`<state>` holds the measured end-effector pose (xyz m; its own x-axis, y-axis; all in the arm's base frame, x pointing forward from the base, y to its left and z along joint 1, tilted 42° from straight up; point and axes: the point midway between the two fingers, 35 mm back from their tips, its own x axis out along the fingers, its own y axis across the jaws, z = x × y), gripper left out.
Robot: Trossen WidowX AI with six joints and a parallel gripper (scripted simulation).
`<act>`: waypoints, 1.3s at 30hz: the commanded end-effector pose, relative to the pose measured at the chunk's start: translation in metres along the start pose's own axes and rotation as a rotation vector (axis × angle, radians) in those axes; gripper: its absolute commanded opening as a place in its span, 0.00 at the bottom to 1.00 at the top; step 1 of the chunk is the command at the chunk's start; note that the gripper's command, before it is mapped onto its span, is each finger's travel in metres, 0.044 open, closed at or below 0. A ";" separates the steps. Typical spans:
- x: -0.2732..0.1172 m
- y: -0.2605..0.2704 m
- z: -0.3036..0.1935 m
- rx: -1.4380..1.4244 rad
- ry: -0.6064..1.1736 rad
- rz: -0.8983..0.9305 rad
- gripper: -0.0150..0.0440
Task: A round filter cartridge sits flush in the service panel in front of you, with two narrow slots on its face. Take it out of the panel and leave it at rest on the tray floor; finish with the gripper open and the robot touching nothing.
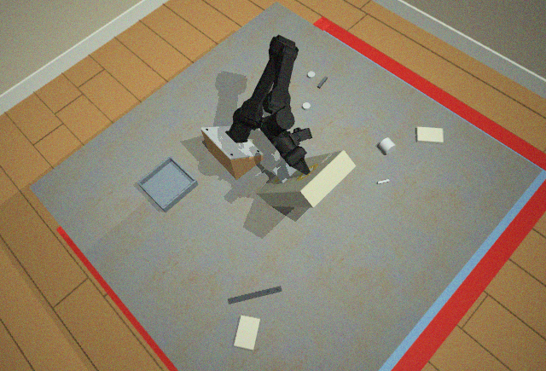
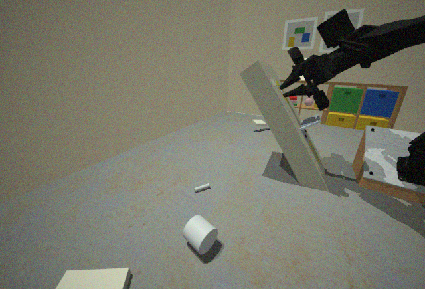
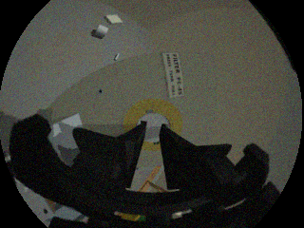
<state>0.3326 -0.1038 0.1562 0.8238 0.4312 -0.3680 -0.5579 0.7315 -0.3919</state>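
The grey round filter cartridge (image 3: 153, 118) sits inside a yellow ring (image 3: 129, 124) on the tilted service panel (image 1: 328, 178) (image 2: 285, 124) (image 3: 209, 104). It looks seated in the panel; its depth is hard to tell. My gripper (image 1: 307, 173) (image 2: 283, 92) (image 3: 152, 125) is at the panel face, its two fingertips on the cartridge's face with a narrow gap between them. It is not yet shut on the cartridge. The fingertips hide the slots. The blue-grey tray (image 1: 167, 183) lies on the floor mat, well to the left of the panel in the top view, with nothing in it.
A pale flap (image 2: 310, 121) sticks out from the panel's lower face. The arm's wooden base (image 1: 246, 167) (image 2: 358, 155) stands between panel and tray. A white cylinder (image 1: 386, 145) (image 2: 200, 234) and a small white rod (image 1: 383, 181) (image 2: 202, 188) lie behind the panel. A dark bar (image 1: 254, 295) lies farther off.
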 end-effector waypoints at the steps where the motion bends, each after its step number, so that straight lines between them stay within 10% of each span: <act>1: 0.006 0.001 0.000 0.123 0.009 0.005 0.25; 39: 0.005 0.001 0.000 1.342 0.012 -0.001 0.25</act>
<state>0.3331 -0.1036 0.1560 0.8245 0.4279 -0.3703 -0.0608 0.7176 0.6938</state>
